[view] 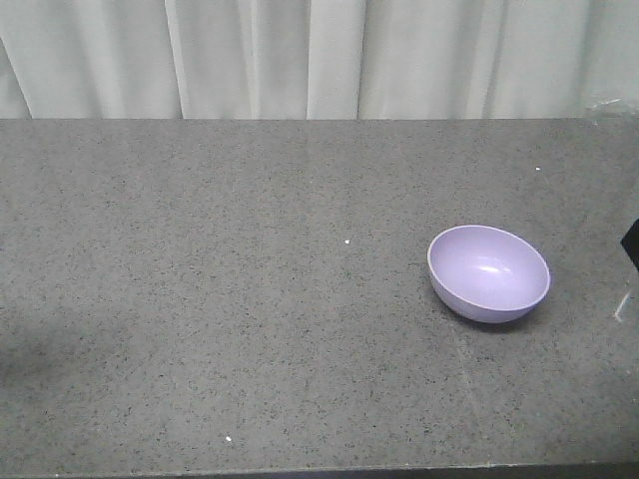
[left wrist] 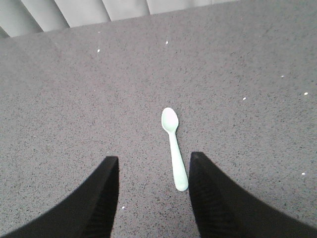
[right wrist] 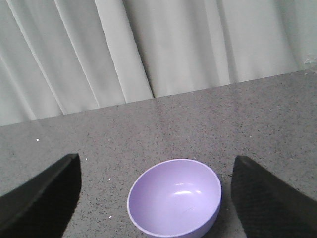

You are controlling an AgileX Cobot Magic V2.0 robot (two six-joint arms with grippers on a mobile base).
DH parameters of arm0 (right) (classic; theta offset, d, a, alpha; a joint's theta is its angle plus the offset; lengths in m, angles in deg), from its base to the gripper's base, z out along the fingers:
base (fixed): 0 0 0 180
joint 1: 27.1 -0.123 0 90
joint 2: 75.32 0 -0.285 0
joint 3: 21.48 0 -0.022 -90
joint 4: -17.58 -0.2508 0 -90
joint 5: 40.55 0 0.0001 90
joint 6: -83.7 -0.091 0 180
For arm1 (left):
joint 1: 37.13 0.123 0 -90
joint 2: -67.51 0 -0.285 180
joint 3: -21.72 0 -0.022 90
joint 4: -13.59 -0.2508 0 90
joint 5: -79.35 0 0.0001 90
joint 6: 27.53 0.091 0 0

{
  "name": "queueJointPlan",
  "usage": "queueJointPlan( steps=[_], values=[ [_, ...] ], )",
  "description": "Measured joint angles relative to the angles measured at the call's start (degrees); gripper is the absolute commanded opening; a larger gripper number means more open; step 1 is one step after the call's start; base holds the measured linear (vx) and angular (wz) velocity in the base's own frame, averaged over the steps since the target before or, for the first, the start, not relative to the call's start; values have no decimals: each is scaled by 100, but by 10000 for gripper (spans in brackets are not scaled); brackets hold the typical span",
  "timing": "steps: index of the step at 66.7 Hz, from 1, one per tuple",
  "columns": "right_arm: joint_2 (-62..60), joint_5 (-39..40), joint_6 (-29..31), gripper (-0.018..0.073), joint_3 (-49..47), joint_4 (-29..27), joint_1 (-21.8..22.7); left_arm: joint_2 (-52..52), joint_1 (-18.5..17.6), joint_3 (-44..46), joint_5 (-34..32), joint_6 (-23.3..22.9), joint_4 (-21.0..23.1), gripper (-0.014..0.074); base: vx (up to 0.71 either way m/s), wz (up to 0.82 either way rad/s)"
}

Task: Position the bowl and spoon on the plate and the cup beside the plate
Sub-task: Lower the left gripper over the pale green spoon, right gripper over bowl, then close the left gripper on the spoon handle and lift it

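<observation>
A pale grey-white pleated fabric curtain (view: pixel 300 55) hangs in long vertical folds across the whole back of the scene, meeting the far edge of the tabletop. The dark grey speckled stone-look tabletop (view: pixel 200 299) fills the rest of the front view, matte with a faint sheen and a soft shadow at its near left corner. The right hand (right wrist: pixel 156 158) shows in its wrist view as two black ribbed fingers (right wrist: pixel 44 198) set wide apart, one at each lower corner. Between them, a little ahead, sits the small round lavender-purple plastic bowl (view: pixel 489 272). It stands upright on the right part of the tabletop, open side up, with a glossy highlight on its smooth inner wall. The left hand (left wrist: pixel 153 157) also has its two black fingers (left wrist: pixel 99 198) spread, touching nothing. The small pale mint-green plastic spoon (left wrist: pixel 173 146) lies flat on the tabletop in the gap, scoop end toward the curtain. Its handle end lies just beside the finger on the right side of that view. A few tiny white specks (view: pixel 346 241) dot the stone.
</observation>
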Motion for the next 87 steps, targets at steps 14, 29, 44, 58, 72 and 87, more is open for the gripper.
queueJointPlan(
  steps=[14,29,44,58,72,87],
  values=[
    [157,-99,76,589,0,0,0,1403,326,483,211,-95,-81,333,0,0],
    [157,-109,101,589,0,11,0,2373,1034,535,189,-63,297,333,0,0],
    [157,-109,101,589,0,12,0,3081,1428,535,-117,267,1196,333,0,0],
    [157,-198,101,589,0,12,0,3624,1486,535,-218,449,1644,333,0,0],
    [157,-321,101,589,0,17,0,4058,1486,535,-382,479,1728,333,0,0],
    [157,-364,101,589,0,17,0,4140,1486,535,-712,479,1728,333,0,0]
  ],
)
